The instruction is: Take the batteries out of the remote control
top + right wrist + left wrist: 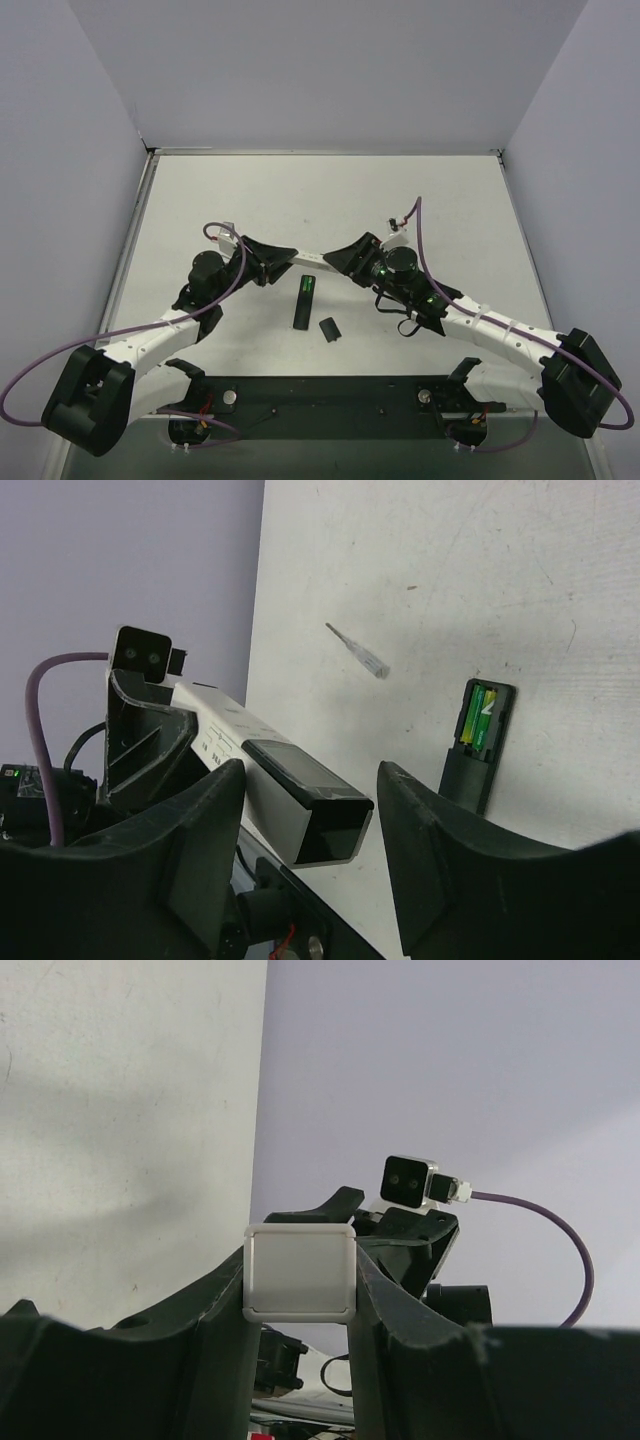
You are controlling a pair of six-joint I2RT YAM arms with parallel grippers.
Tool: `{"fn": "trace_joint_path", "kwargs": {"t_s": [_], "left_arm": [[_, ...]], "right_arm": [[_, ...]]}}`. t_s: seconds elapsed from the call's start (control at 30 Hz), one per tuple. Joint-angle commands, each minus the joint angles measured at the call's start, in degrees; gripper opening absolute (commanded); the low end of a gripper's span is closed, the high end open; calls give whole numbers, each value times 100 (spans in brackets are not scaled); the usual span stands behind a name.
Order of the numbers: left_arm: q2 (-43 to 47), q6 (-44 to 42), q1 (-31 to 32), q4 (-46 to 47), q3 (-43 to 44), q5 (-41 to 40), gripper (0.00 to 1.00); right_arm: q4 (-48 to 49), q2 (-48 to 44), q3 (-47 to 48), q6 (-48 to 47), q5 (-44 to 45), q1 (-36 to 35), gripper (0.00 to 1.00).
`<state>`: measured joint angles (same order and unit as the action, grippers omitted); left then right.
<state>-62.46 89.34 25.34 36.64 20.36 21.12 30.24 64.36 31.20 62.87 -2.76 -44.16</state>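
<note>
**Batteries (482, 713) not yet unloaded from remote (468, 778)**

The remote is found lying flat on the table (420, 200), between the two arms and slightly nearer their bases than the grippers. Its slot is exposed at the far end, and what appear to be two green-wrapped batteries are seen seated inside it, side by side. The cover (328, 329) is noted off, lying just beside the near end of the remote and apart from it.

The left gripper (283, 263) is clenched on a white stick (300, 1272), whose square end is pressed between both fingers in the left wrist view. The stick is carried above the table and reaches across to the right gripper (312, 775), whose jaws stand either side of its dark end. A gap of table is seen between the stick and one finger, so the right gripper is open and not clamped on it. The remote is touched by neither gripper.

Assessment: the cover stage is judged complete, and extraction is not begun. The batteries are yet to be prised out and set down. A thin pin (358, 652) is noted on the table, well apart from the remote.
</note>
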Motion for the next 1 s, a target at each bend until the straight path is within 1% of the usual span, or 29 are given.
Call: {"fn": "trace_joint_path", "kwargs": {"t_s": [0.0,0.07,0.1,0.13,0.17,0.2,0.23,0.27,0.3,0.33,0.43,0.47,0.5,0.57,0.6,0.63,0.67,0.7,0.77,0.87,0.93,0.97], "left_arm": [[181,-109,-3,502,65,-29,0],[164,-188,-12,432,108,-21,0],[164,-293,-12,397,143,49,0],[155,-373,-12,361,161,93,16],[155,-469,-12,318,240,146,25],[155,-714,-12,230,293,199,33],[164,-864,-12,-84,371,330,48],[164,-1022,-12,-261,555,400,53],[164,-1363,-12,-411,652,506,55],[172,-1523,-12,-734,749,681,57],[234,-2034,-21,-1184,952,858,62],[277,-2139,-21,-1308,987,980,63],[304,-2436,-29,-1465,1109,1042,63],[418,-2885,-29,-2377,1320,1078,65],[471,-3383,-21,-2720,1522,1052,66],[523,-3562,-3,-3185,1593,1008,66],[646,-3677,-3,-3355,1611,964,66],[699,-3730,-3,-3435,1603,851,65],[796,-3713,-29,-3401,1480,753,64],[727,-3626,-38,-3260,1453,621,63],[604,-3722,-38,-3443,1558,577,63],[438,-3800,-38,-3540,1759,594,63]], "right_arm": [[315,-11,150,147,13,57,38],[421,-37,115,24,13,66,24],[491,-46,62,-38,4,74,11],[622,-64,35,-116,-31,118,4],[658,-72,18,-178,-118,153,0],[711,-99,0,-274,-171,197,0],[711,-151,-9,-467,-207,293,0],[711,-178,-17,-582,-268,346,0],[703,-204,-9,-714,-408,416,0],[624,-265,43,-845,-513,574,0],[255,-327,236,-1197,-1032,900,0],[194,-345,263,-1337,-1172,1144,0],[106,-354,299,-1426,-1374,1260,0],[-131,-398,482,-1654,-1910,1645,0],[-472,-424,579,-1977,-2051,1778,0],[-666,-485,658,-2146,-2157,1858,0],[-842,-503,729,-2234,-2228,1954,0],[-1010,-503,834,-2331,-2315,2138,0],[-1116,-512,887,-2402,-2465,2289,0],[-1380,-556,958,-2595,-2239,2421,0],[-1564,-556,984,-2744,-2132,2482,0],[-1678,-547,1011,-2841,-2062,2483,0]]}}
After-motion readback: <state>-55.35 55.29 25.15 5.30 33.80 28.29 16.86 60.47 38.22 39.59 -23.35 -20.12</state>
